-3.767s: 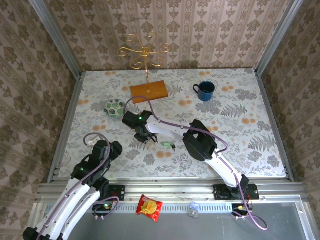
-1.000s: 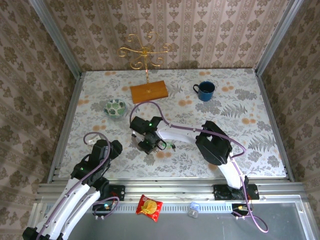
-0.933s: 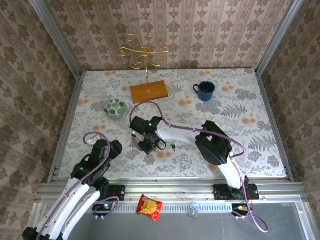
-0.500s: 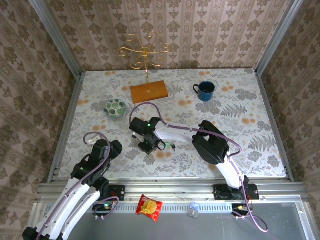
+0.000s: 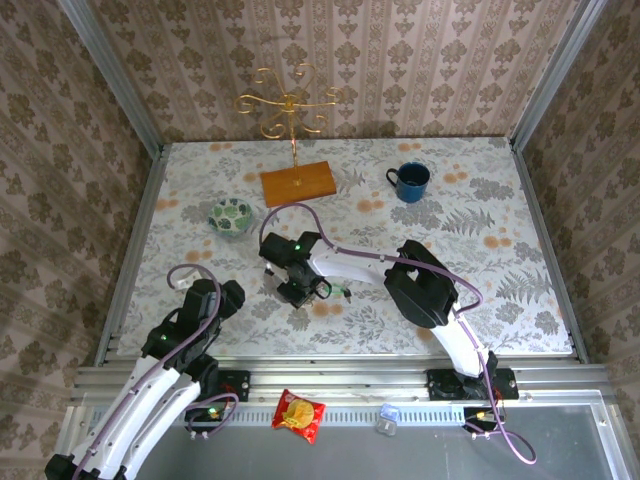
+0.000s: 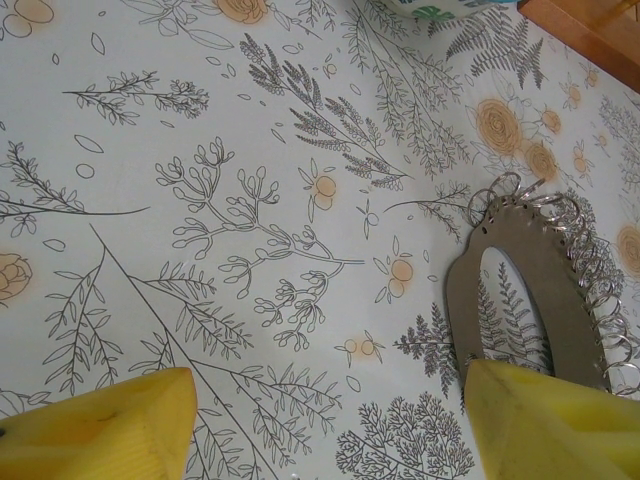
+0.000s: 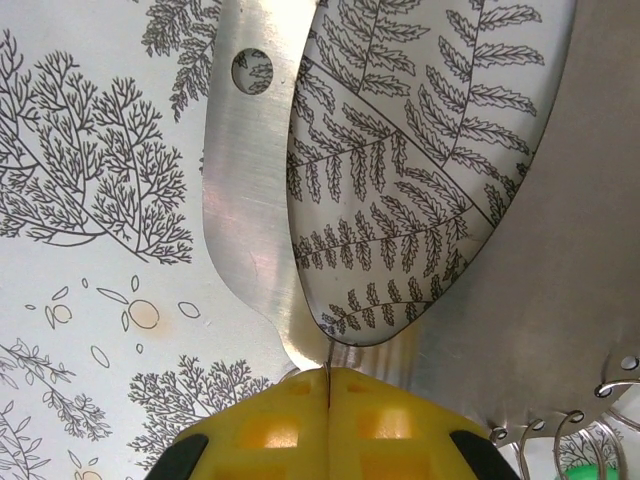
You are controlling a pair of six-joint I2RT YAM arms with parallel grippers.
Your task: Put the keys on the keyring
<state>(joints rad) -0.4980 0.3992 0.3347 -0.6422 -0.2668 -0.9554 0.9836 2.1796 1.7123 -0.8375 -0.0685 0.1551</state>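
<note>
From the overhead camera I see the right arm (image 5: pixel 430 290) reaching left across the flowered table (image 5: pixel 520 270). Its right gripper (image 5: pixel 300 288) sits low over the middle of the near half. From up there I cannot make out the jaws or what they hold. A tiny green key (image 5: pixel 343 292) lies on the cloth just right of that gripper.

The right wrist camera settles the grip. The yellow fingertips (image 7: pixel 265 435) are pressed together, clamped on the thin flat band of the keyring (image 7: pixel 250 200). The band curves away from the pinch, with the cloth's fern print showing through the opening. Small wire rings (image 7: pixel 560 425) hang along its edge at lower right. A scrap of bright green sits in that corner, too little for me to name.

The left wrist camera gives me the other side. The left gripper (image 6: pixel 325 430) has its yellow pads (image 6: pixel 100 425) wide apart over bare cloth, nothing between them. The keyring's rounded end is just beyond the right pad. I cannot tell whether it rests on the cloth or hangs just above it. The rim of the green bowl (image 6: pixel 440 8) and a corner of the wooden base (image 6: pixel 590 25) edge the far side.

Overhead, the left arm (image 5: pixel 190 320) is at near left, and the blue mug (image 5: pixel 410 180) stands far right.
</note>
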